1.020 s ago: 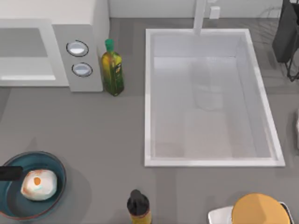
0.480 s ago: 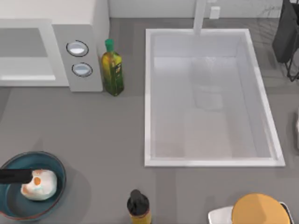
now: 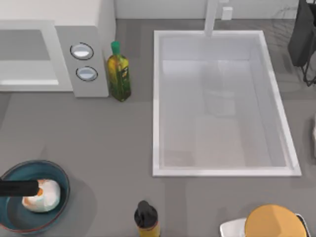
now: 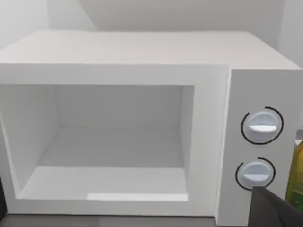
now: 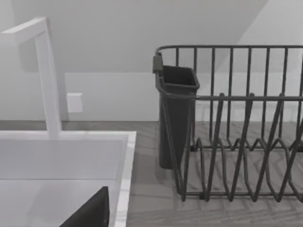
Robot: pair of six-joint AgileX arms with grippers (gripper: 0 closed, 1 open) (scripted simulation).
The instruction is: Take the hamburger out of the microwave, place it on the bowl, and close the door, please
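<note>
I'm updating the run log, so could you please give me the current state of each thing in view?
Microwave: open, inside bare.
Hamburger: lying in the bowl.
Bowl: upright, holding the hamburger.
Left end effector: over the bowl, at the hamburger.
Oil bottle: upright, capped.
Sink: dry.

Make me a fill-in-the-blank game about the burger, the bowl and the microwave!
1. The hamburger lies in the teal ____.
2. Inside, the microwave is ____.
3. The microwave's grey panel carries ____ round dials.
4. The green-capped bottle stands between the microwave and the ____.

Missing words: bowl; empty; two; sink
</note>
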